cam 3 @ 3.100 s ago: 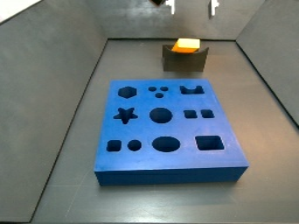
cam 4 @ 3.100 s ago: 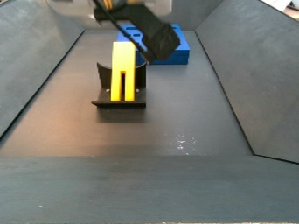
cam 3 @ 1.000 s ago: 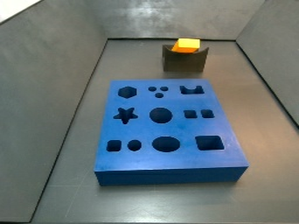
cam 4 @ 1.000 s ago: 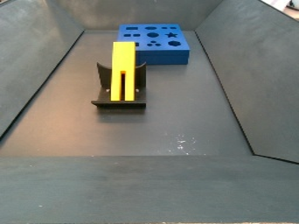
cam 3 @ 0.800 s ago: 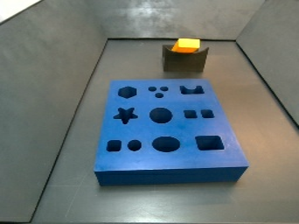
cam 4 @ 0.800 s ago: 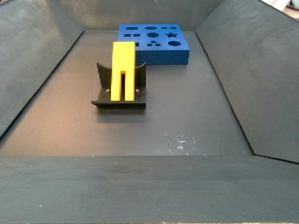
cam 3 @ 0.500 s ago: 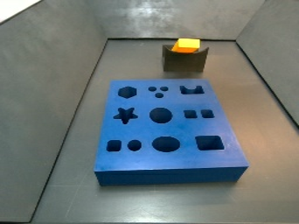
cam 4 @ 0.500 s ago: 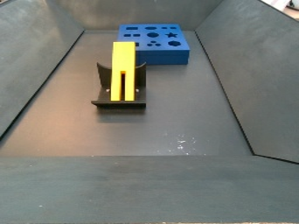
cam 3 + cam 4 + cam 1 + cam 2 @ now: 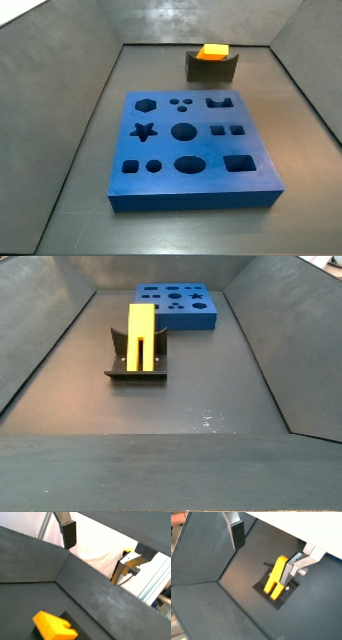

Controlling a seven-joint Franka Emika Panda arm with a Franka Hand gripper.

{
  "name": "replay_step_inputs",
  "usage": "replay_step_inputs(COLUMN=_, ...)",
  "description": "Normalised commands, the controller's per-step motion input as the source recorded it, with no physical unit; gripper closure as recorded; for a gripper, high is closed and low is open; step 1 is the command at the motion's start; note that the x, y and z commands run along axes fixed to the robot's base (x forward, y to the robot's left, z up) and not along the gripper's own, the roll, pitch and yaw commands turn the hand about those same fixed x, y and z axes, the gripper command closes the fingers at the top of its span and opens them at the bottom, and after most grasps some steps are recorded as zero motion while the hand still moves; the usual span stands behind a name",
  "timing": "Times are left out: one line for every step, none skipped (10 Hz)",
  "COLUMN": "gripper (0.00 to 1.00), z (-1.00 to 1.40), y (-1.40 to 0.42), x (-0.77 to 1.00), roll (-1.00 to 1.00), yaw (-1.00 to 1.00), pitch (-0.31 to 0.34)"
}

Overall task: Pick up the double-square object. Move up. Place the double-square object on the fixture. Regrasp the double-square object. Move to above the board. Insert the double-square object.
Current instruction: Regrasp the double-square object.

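The work area is a dark grey bin with sloped walls and a flat floor, seen in both side views. The board lies flat on the floor, filling the middle of a side view; it appears again at the upper centre of a side view, against the far wall. The fixture stands on the floor left of centre, apart from the board; in a side view it sits at the upper centre, beyond the board's far edge. The double-square object stands upright in the fixture, its orange-tinted end showing above the holder.

The gripper does not appear in either side view. In both wrist views its two fingers are spread wide with nothing between them. In a wrist view the double-square object lies well below the gripper, seated in the fixture, partly hidden behind one finger. In a wrist view the object's yellow end shows at the lower edge of frame
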Motion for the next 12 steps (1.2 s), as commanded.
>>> replay_step_inputs(gripper=0.00, z=-0.01, y=-0.05, x=0.10, roll=0.61, yaw=0.21, pitch=0.163)
replay_step_inputs(gripper=0.00, z=-0.01, y=-0.05, x=0.11, roll=0.49, yaw=0.22, pitch=0.143)
replay_step_inputs(gripper=0.00, z=0.00, y=-0.04, x=0.10, roll=0.29, yaw=0.23, pitch=0.103)
replay_step_inputs(gripper=0.00, z=0.00, y=-0.04, x=0.09, roll=0.21, yaw=0.23, pitch=0.065)
replay_step_inputs(gripper=0.00, z=-0.01, y=-0.05, x=0.08, roll=0.18, yaw=0.22, pitch=0.018)
replay_step_inputs(gripper=0.00, z=-0.01, y=-0.05, x=0.08, roll=0.17, yaw=0.20, pitch=-0.001)
replay_step_inputs(gripper=0.00, z=-1.00, y=0.05, x=0.03, roll=0.16, yaw=0.15, pitch=0.005)
replay_step_inputs(gripper=0.00, z=-1.00, y=0.05, x=0.03, roll=0.16, yaw=0.14, pitch=0.001)
replay_step_inputs(gripper=0.00, z=-1.00, y=0.04, x=0.05, roll=0.14, yaw=0.11, pitch=-0.039)
replay_step_inputs(gripper=0.00, z=-1.00, y=0.04, x=0.05, roll=0.11, yaw=0.10, pitch=-0.064)
replay_step_inputs(gripper=0.00, z=-1.00, y=0.04, x=0.06, roll=0.09, yaw=0.07, pitch=-0.082)
replay_step_inputs(gripper=0.00, z=-1.00, y=0.03, x=0.07, roll=0.08, yaw=0.06, pitch=-0.090)
